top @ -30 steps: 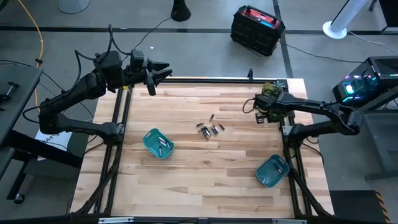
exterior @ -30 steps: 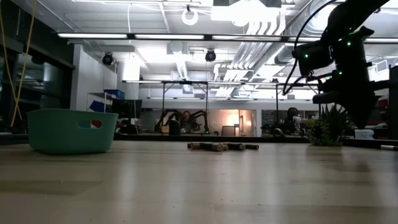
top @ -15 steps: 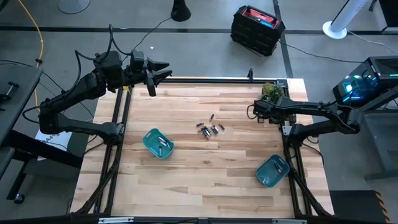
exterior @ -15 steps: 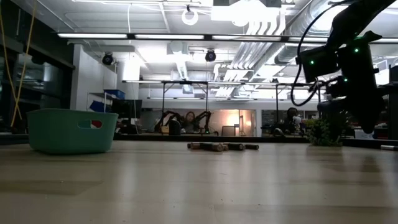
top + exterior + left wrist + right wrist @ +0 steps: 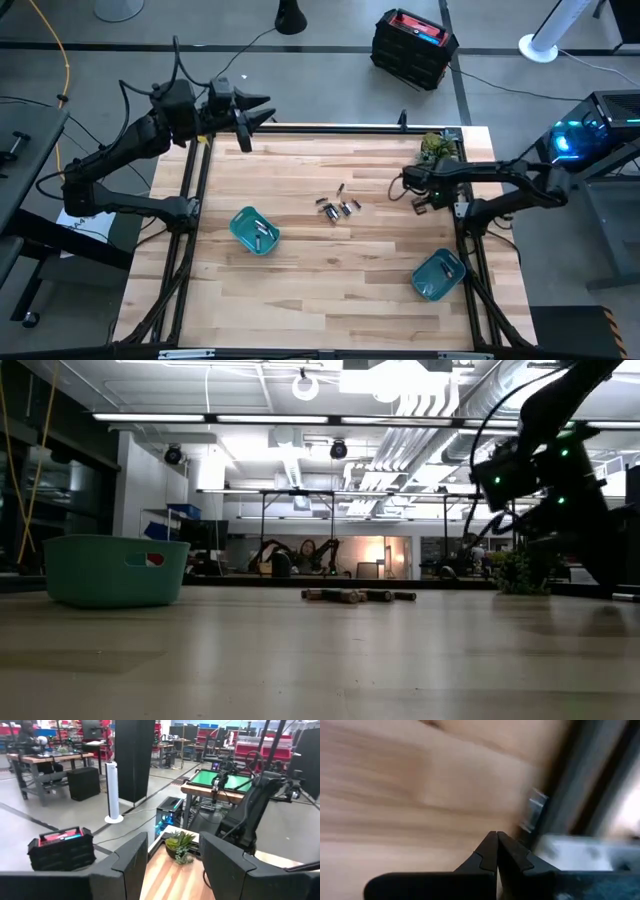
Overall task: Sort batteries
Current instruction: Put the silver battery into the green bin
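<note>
- While the left arm waits at the far left corner of the wooden table, its left gripper hangs over the table's far edge with the jaws apart and nothing between them; in the left wrist view the two dark fingers stand clearly separated.
- The right gripper is above the right part of the table, near the right edge, and its jaws are pressed together with nothing held; the right wrist view shows the fingertips touching each other over bare wood.
- The loose batteries lie in a small cluster near the middle of the table, between the two arms and well apart from both grippers. In the low view they show as a short row of small dark cylinders lying flat on the wood.
- A teal bin stands left of this cluster and nearer the front; some small metal pieces lie inside it, but I cannot tell exactly what they are.
- A second teal bin stands near the front right corner of the table.
- A small potted plant stands at the far right corner, just beside the right arm.
</note>
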Motion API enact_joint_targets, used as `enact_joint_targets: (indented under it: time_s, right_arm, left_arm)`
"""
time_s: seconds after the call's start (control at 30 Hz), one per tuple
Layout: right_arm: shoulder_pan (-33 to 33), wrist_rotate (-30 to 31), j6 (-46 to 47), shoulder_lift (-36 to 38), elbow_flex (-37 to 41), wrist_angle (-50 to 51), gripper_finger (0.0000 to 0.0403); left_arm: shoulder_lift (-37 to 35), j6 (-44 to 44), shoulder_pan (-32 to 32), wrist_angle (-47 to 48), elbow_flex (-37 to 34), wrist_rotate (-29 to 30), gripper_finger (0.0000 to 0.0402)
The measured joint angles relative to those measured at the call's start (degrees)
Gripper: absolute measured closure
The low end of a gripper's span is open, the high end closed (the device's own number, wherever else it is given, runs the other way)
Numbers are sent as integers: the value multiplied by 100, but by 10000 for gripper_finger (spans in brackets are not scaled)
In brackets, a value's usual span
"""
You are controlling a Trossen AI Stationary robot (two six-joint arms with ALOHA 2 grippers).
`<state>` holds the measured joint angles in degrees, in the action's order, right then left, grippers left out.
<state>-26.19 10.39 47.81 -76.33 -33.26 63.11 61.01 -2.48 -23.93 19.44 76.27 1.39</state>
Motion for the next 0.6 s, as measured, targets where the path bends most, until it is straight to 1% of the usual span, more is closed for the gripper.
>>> enact_joint_targets:
  time_s: [0.07,0.17,0.23,0.3,0.47,0.6]
  right_arm:
    - [-8,6,-187,-202,46,-94,403]
    - [-27,180,-551,-586,31,-207,403]
    - [-89,271,-667,-857,35,-16,403]
    - [-151,276,-757,-1086,30,-54,403]
    - [-165,177,-841,-1319,7,-39,403]
    - [-198,242,-772,-1354,1,-29,403]
  left_arm:
    - [11,18,-39,-8,0,0,229]
    - [17,18,-116,0,-4,-2,229]
    - [17,17,-161,-14,-4,-2,229]
    - [15,17,-182,-15,-4,-1,229]
    - [15,16,-196,-41,-4,-4,229]
    - [17,26,-194,-72,-4,-2,229]
